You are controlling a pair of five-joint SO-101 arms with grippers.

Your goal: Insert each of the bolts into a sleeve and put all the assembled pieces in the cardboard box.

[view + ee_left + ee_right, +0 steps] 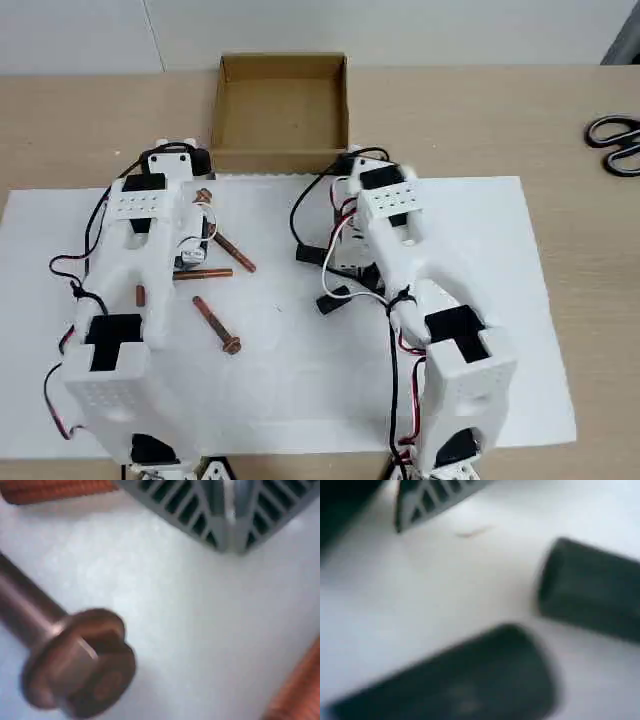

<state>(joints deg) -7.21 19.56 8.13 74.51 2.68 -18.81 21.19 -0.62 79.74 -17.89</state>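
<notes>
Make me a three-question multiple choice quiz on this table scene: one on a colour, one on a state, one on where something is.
1. What colour are the bolts?
A) copper-brown B) blue C) green

2. What state is the cardboard box in?
A) heaped with bolts B) open and empty C) closed by a lid

3. Where do the scissors lie?
A) in the cardboard box B) among the bolts C) on the bare table

Answers: 1 A, their shafts and heads show copper-brown in the high view. 2 B, its top is open and its floor is bare. 3 C, they rest on the wood, far from the bolts.
</notes>
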